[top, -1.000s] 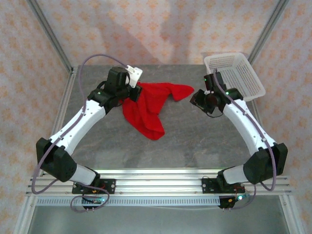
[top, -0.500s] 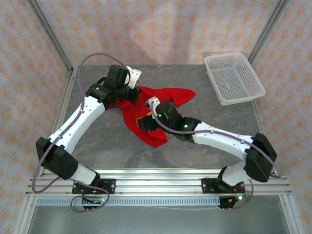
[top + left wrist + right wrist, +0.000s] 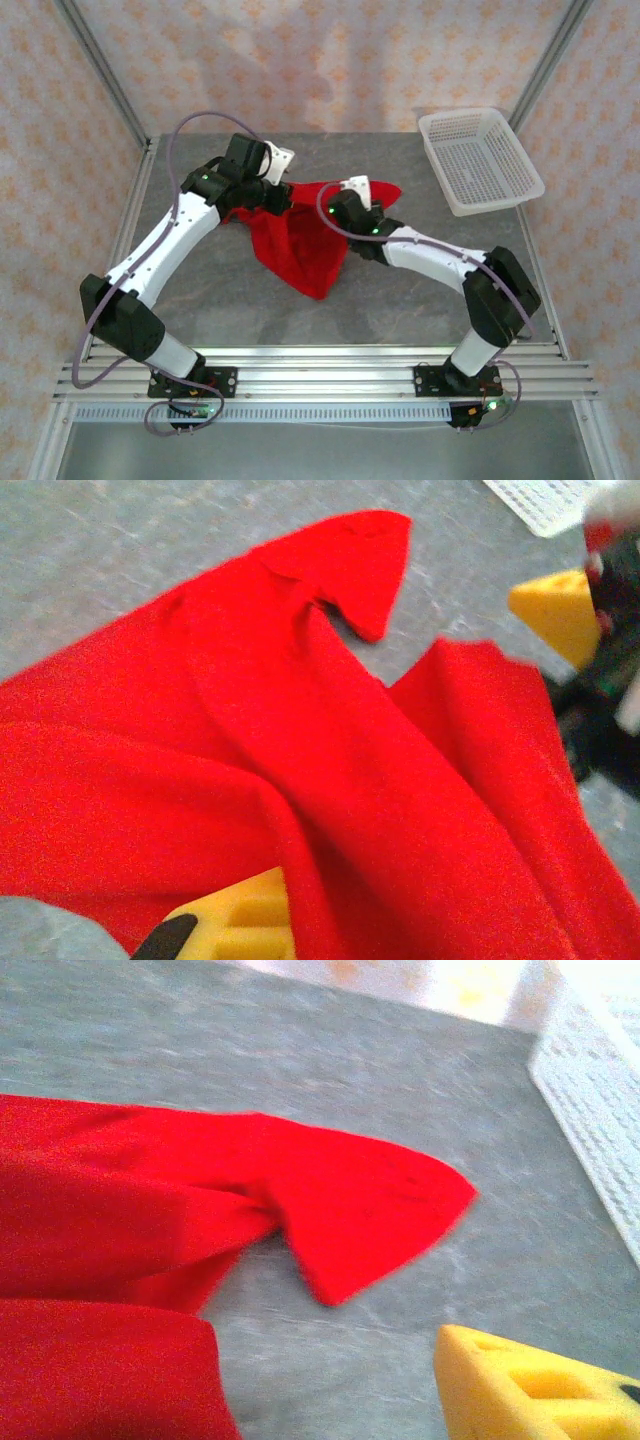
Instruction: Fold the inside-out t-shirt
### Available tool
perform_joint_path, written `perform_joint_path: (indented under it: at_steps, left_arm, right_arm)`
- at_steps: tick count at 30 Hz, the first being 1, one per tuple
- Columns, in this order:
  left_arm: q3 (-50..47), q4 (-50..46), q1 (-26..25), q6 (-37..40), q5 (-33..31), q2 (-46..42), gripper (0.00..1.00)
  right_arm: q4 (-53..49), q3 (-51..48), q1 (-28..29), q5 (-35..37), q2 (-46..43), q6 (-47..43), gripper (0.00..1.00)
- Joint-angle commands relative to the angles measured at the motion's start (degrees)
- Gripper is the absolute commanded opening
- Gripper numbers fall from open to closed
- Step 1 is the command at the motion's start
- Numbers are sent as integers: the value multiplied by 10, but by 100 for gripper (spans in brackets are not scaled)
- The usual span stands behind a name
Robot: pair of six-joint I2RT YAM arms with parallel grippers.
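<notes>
My left gripper (image 3: 268, 194) pinches the red t-shirt (image 3: 300, 245), holding it up to spread over the counter (image 3: 420, 290); my right gripper is open.

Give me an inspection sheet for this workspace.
Surface: grey table, stone-look.
Job's things: red t-shirt bunched mid-table, not yet folded, one sleeve pointing toward the basket.
Clutter: white mesh basket at the far right corner, apart from the shirt.
Grippers: left gripper and right gripper at the shirt's upper edge; the left is shut on the shirt, the right is open.
Cables: lilac cable arcs above the left arm.
Surroundings: patterned walls, aluminium frame.
</notes>
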Motion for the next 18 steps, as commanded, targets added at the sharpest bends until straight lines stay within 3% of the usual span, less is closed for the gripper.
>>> perform_joint_path:
  at_steps: [1,5,8,10,14,15,18]
  left_arm:
    - [21,-53,-2,-11,67,25,0]
    - [39,-74,-2,-49,83,46,0]
    - [47,-66,-2,-75,94,52,0]
    - [55,-70,-1,-80,95,60,0]
    - [81,-104,-1,-69,97,78,0]
    - [86,-112,-1,-67,95,81,0]
    - [94,-127,-1,-64,89,84,0]
  right_arm:
    - [-90,-4,21,-83,-59,49,62]
    - [35,-119,89,-201,-184,40,61]
    - [124,-162,141,-210,-213,24,54]
    - [158,-156,159,-216,-190,4,42]
    - [230,-125,167,-211,-104,-17,6]
    - [261,-119,167,-194,-78,-33,1]
    - [275,-73,166,-148,-13,-88,0]
